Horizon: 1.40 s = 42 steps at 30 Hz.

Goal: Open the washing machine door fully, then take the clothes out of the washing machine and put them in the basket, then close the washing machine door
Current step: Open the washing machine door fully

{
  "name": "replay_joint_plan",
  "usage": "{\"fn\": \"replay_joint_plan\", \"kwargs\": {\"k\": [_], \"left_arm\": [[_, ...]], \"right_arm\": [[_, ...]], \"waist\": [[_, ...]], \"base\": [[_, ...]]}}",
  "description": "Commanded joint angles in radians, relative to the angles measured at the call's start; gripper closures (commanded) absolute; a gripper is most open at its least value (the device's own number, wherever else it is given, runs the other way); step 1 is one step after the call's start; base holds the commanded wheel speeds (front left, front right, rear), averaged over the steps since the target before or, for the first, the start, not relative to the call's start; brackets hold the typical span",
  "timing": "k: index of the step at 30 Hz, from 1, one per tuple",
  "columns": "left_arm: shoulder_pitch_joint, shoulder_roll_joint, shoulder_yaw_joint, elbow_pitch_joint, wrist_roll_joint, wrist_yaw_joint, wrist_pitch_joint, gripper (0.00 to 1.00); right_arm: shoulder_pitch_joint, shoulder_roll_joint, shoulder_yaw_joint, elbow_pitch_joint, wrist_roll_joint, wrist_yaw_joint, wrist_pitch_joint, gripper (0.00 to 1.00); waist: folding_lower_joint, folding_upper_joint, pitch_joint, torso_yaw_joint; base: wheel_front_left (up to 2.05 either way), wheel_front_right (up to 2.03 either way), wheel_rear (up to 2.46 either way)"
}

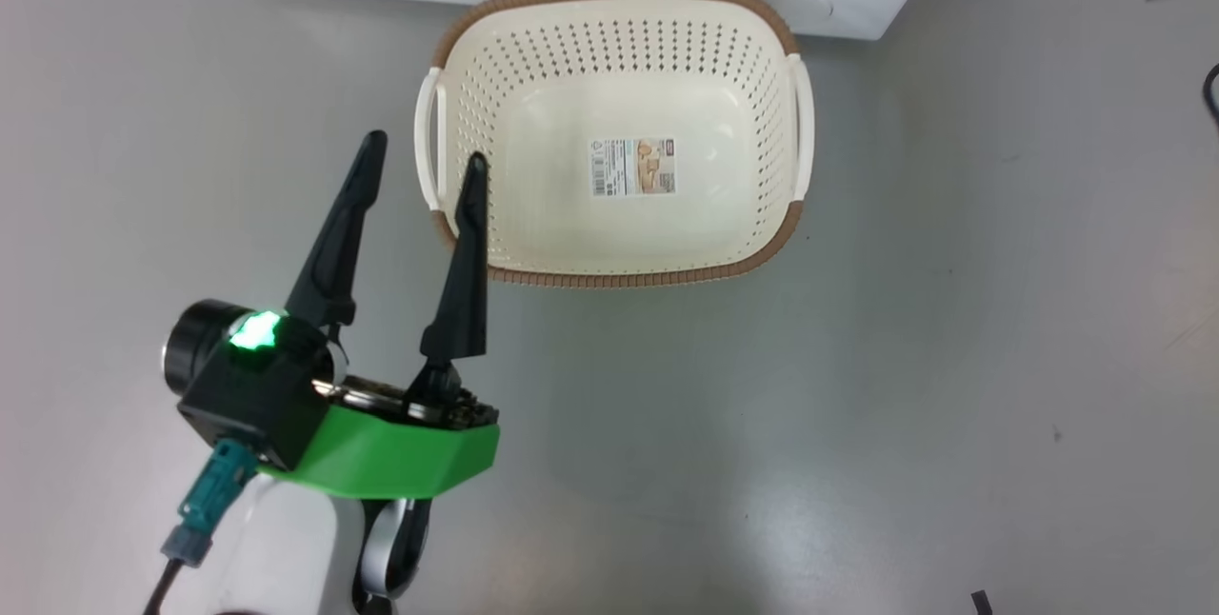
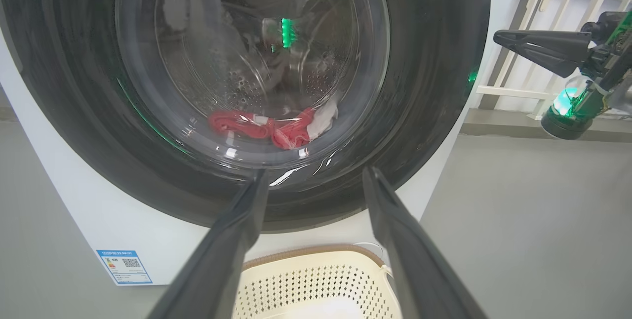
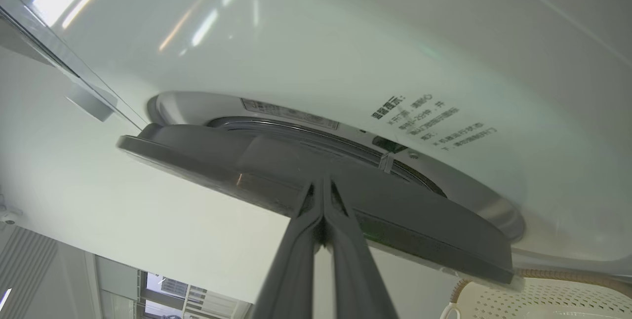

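Note:
The white washing machine faces me, and its black-rimmed door fills the left wrist view. Red and white clothes lie in the drum behind the glass. My right gripper is shut, its tips at the door's right edge. In the right wrist view the door shows edge on, with the shut right gripper against its rim and a gap behind it. The cream basket stands on the floor before the machine with nothing in it. My left gripper hangs open beside the basket's left handle, holding nothing.
Grey floor lies all around the basket. A blue label marks the machine's lower left corner. A white railing stands to the machine's right. A dark cable shows at the head view's right edge.

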Motion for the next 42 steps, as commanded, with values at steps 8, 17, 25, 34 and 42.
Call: {"fn": "replay_joint_plan", "kwargs": {"k": [8,17,25,34,42], "left_arm": [[-0.023,0.019,-0.008,-0.046,-0.004,0.024,-0.008,0.00],[-0.031,0.019,-0.017,-0.053,-0.006,0.029,-0.008,0.00],[-0.034,0.019,-0.028,-0.050,-0.005,0.035,-0.008,0.00],[-0.035,0.019,-0.022,-0.041,-0.005,0.040,-0.008,0.00],[-0.038,0.019,-0.013,-0.024,-0.002,0.042,-0.008,0.00]], "right_arm": [[-0.077,-0.011,-0.036,0.011,-0.008,-0.001,0.081,1.00],[-0.131,0.004,-0.035,0.029,-0.052,-0.001,0.108,1.00],[-0.161,0.014,-0.035,0.031,-0.064,-0.001,0.142,1.00],[-0.151,0.036,-0.039,0.009,-0.057,-0.001,0.204,1.00],[-0.126,0.057,-0.006,-0.001,-0.074,-0.001,0.262,1.00]], "waist": [[0.0000,-0.0001,0.066,0.039],[0.0000,-0.0001,0.093,0.056],[0.0000,-0.0001,0.109,0.069],[0.0000,-0.0001,0.101,0.062],[0.0000,-0.0001,0.083,0.035]], "base": [[0.00,0.00,0.00],[0.00,0.00,0.00],[0.00,0.00,0.00],[0.00,0.00,0.00],[0.00,0.00,0.00]]}}
